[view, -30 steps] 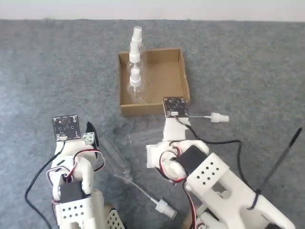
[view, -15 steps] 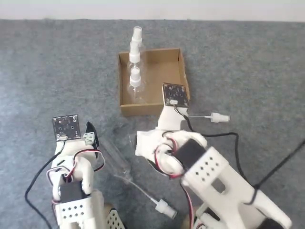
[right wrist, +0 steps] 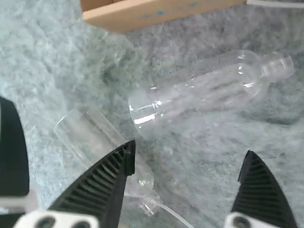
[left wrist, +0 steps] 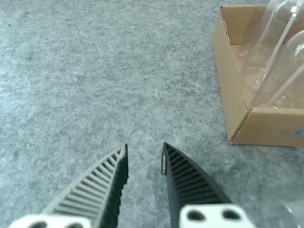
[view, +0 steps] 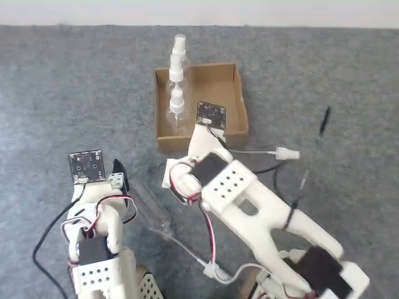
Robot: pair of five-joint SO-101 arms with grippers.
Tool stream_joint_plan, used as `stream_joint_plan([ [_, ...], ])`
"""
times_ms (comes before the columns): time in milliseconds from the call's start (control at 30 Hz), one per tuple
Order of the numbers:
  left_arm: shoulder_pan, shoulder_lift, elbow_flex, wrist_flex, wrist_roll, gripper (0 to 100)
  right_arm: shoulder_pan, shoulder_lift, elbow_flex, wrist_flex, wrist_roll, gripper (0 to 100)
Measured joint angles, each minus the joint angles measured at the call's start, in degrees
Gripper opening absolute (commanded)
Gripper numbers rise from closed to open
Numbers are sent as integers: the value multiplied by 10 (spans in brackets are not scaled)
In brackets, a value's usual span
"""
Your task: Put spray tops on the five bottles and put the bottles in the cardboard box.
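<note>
We see our left gripper (left wrist: 145, 148) slightly parted above grey carpet (left wrist: 95, 71); the cardboard box (left wrist: 266, 127) holds three clear bottles (left wrist: 273, 57).

The scene is lit brightly and evenly by soft, diffuse light. Only faint shadows are cast on the grey mat (view: 75, 81). Small white highlights are seen on the clear bottle (right wrist: 204, 92), and a dim shadow is thrown beside the box (right wrist: 156, 12).

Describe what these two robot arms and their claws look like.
The left arm and right arm are white plastic with dotted holes, red and black wires and a dark square board each. The left claw and right claw are black, pointed, ridged.
</note>
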Motion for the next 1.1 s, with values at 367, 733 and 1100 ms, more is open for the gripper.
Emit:
stream_joint_plan([
  [367,0,0,0,0,0,113,33,137,-73,-4,-35,310],
  [733,0,0,0,0,0,113,58,217,-95,-65,-59,309],
  [1100,0,0,0,0,0,113,98,238,-92,-62,-59,307],
])
